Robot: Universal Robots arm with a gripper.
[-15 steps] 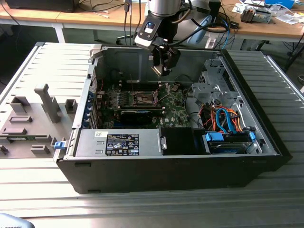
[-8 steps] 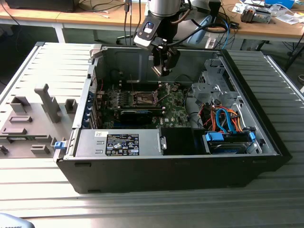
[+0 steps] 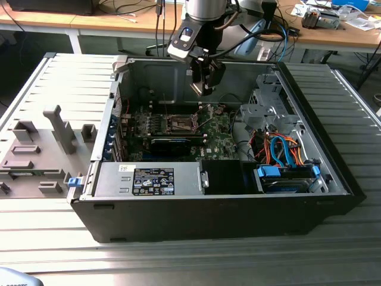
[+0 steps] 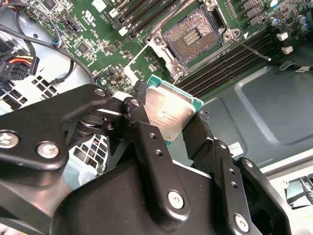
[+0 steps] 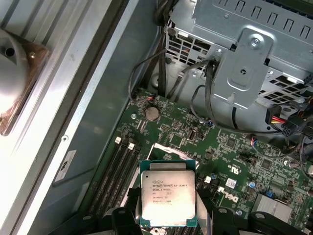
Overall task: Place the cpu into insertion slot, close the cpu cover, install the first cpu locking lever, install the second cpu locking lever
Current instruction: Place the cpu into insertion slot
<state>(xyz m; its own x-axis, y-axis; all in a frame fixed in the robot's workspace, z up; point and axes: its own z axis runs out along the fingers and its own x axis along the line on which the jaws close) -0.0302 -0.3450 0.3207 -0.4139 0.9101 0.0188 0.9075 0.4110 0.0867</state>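
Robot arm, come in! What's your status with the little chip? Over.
Gripper shut on the cpu, above the motherboard. Insertion slot uncovered, pins showing, not yet filled. Nothing seen blocking it. Over.

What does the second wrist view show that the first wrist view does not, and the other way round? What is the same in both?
Second wrist view, not the first: the insertion slot lies bare, with nothing in it, and a thin metal lever sticks out beside it.
First wrist view, not the second: a round coin cell on the board beyond the chip.
In both wrist views: the cpu is gripped at its edges by the black jaws, over the green motherboard, not yet in the slot.
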